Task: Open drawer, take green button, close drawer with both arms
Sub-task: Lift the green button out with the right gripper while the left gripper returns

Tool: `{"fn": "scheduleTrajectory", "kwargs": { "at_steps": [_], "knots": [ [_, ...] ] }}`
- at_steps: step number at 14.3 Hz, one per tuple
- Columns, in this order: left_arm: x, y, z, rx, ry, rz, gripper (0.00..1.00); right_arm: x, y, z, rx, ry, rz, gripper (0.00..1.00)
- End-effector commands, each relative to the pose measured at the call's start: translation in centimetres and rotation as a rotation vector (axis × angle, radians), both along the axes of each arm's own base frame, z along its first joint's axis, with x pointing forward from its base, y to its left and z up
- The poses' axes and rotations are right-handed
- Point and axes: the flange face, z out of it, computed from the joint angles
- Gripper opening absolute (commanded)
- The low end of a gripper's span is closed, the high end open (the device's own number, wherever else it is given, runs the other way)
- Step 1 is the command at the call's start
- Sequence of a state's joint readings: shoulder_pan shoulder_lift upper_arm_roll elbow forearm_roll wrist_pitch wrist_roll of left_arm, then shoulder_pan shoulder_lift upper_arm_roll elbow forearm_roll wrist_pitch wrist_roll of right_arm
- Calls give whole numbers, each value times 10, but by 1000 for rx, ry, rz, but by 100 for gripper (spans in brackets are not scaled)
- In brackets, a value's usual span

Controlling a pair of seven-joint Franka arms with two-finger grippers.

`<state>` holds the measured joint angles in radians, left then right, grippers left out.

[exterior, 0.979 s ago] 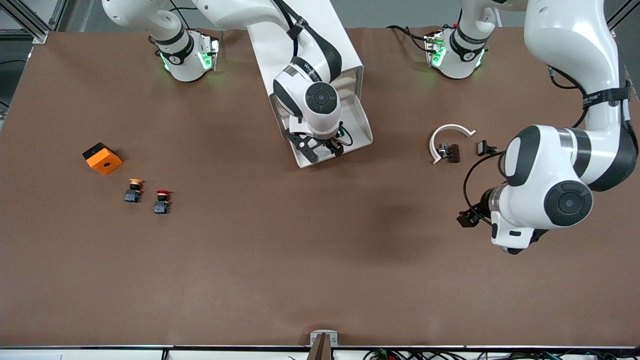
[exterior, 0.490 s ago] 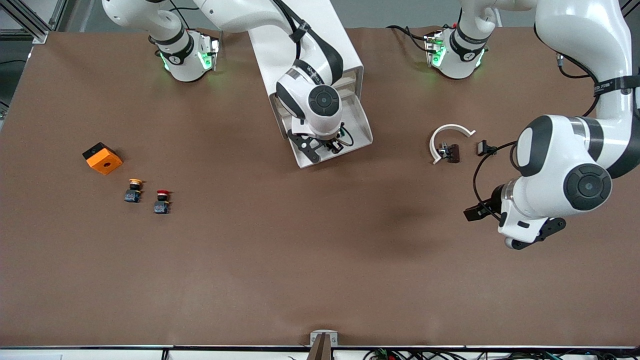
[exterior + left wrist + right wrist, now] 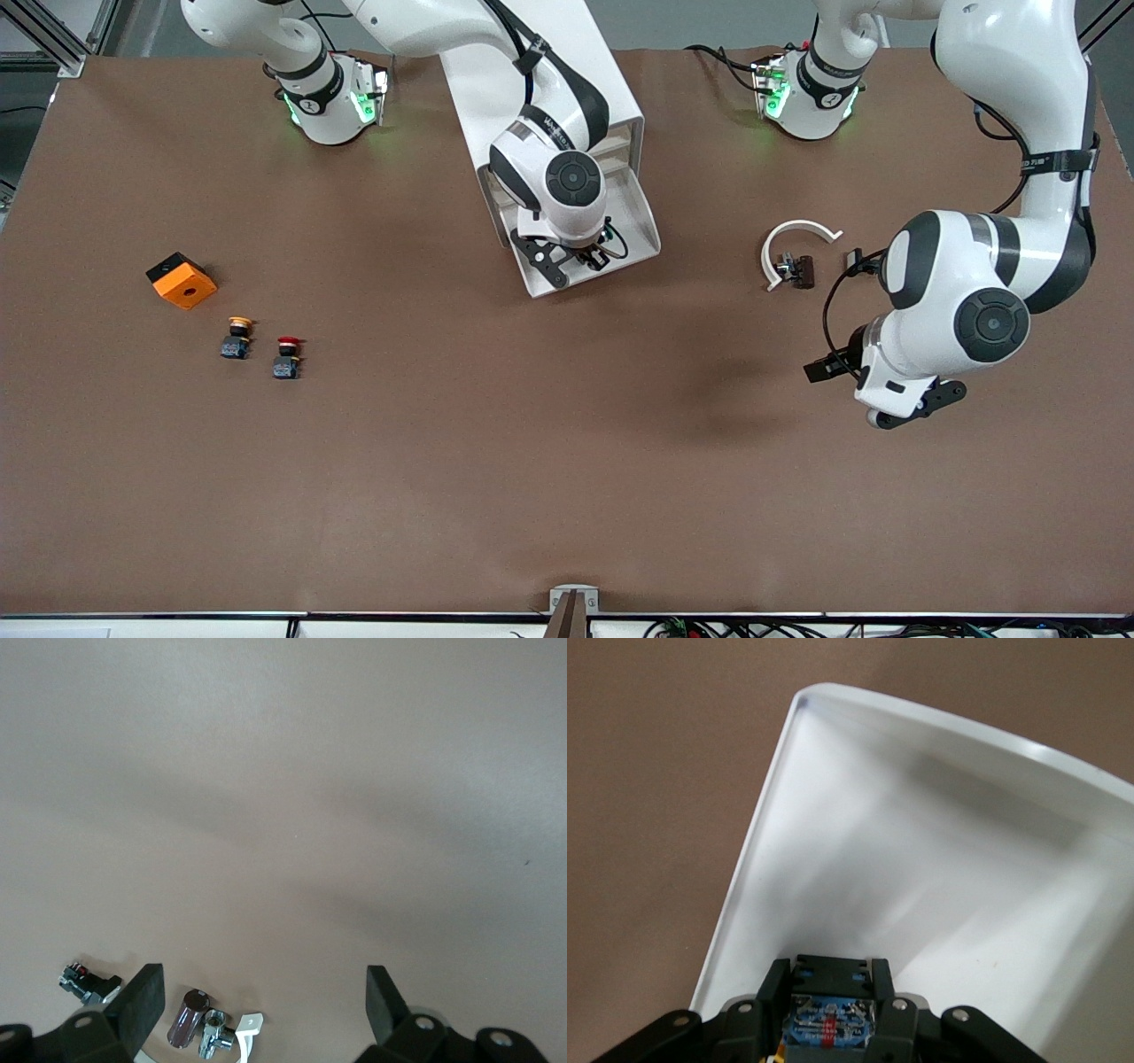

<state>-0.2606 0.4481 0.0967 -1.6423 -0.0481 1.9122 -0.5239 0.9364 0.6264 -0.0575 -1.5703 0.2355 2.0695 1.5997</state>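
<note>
Two steps looking done: drawer (image 3: pixel 611 232) standing open; right claw (image 3: pixel 831 1014) gripping button (image 3: pixel 829 1024) inside it. Lifting out, closing drawer remaining. Left claw (image 3: pixel 266 992) waiting wide open, empty, over worktop (image 3: pixel 496 443).

I see a flat brown counter (image 3: pixel 567 461) with no pattern on it. The cabinet (image 3: pixel 540 62) is white, and the drawer (image 3: pixel 642 232) pulled out of it is the same glossy white inside. My arms are white with black bands and black joint caps; both bases glow green. The right pincer (image 3: pixel 830 992) is black, and the button (image 3: pixel 829 1023) between its fingers shows a dark body with a blue label crossed by a red mark. The left pincer (image 3: pixel 264 997) is black too. I also see an orange block (image 3: pixel 181 281) with one black face, a yellow-capped button (image 3: pixel 236 338), a red-capped button (image 3: pixel 286 356), both on blue-black bodies, and a white curved piece (image 3: pixel 796 241).
</note>
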Motion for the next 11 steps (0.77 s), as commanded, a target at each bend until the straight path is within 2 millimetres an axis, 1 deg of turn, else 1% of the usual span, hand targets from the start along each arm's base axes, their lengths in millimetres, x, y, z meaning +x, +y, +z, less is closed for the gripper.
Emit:
{"fn": "scheduleTrajectory", "kwargs": {
  "at_steps": [1,2,3,4,5,6,8,9,10,11],
  "knots": [
    [-22,-4,-10,-6,-28,-38,100,6,3,19,33,4,-22,26],
    [-28,-14,-14,-18,-50,-52,100,7,2,28,31,10,-21,26],
    [-33,-24,-20,-27,-65,-66,100,12,-2,45,29,17,-20,27],
    [-35,-29,-23,-33,-78,-76,100,22,-11,59,24,33,-31,27],
    [-38,-37,-27,-40,-82,-86,100,37,-24,72,16,48,-46,27],
    [-42,-48,-30,-53,-89,-97,100,45,-38,85,8,67,-54,27],
    [-52,-77,-34,-78,-119,-104,100,60,-62,117,21,84,-8,27],
    [-58,-92,-38,-88,-131,-102,100,72,-82,136,32,88,-1,27],
    [-66,-109,-44,-102,-145,-76,100,83,-103,151,45,95,20,27],
    [-74,-129,-50,-113,-153,-38,100,90,-126,168,61,105,78,27]
  ]
}}
